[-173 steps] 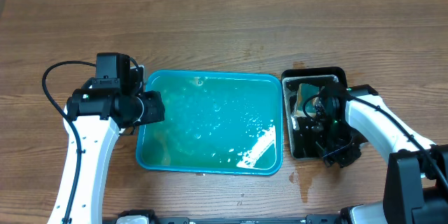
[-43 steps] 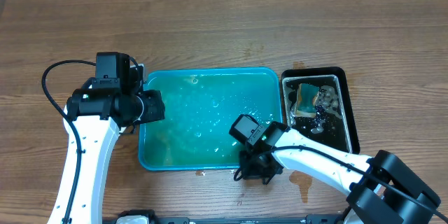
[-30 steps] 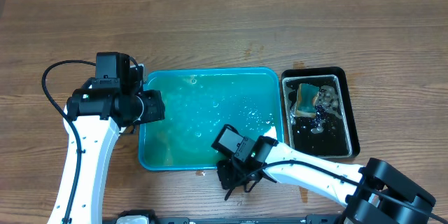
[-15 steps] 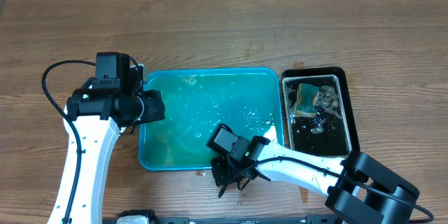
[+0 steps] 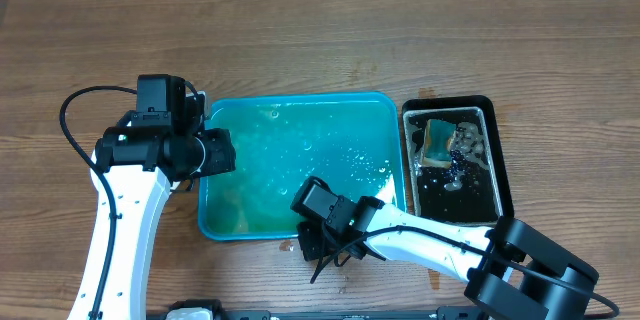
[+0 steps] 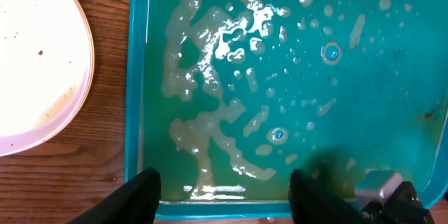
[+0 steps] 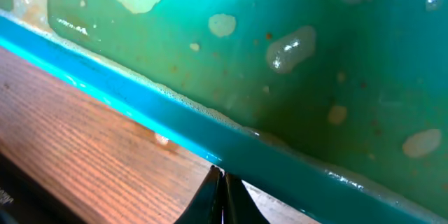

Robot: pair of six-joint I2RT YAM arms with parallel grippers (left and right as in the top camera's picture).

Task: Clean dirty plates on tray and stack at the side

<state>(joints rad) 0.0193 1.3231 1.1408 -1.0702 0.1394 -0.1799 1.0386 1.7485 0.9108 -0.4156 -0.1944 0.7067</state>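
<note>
My right jaws, clenched tip to tip, sit at the near rim of the tray, its teal plastic slick with foamy water. My left jaws hang released over the tray's left rim. Just outside it, a round white plate, brown-speckled, lies on the wood-grain worktop. Open worktop spreads behind, and a black tray flanks the right edge.

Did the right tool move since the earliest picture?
Yes. The right tool went left, from over the black tray to the near rim of the teal tray.
</note>
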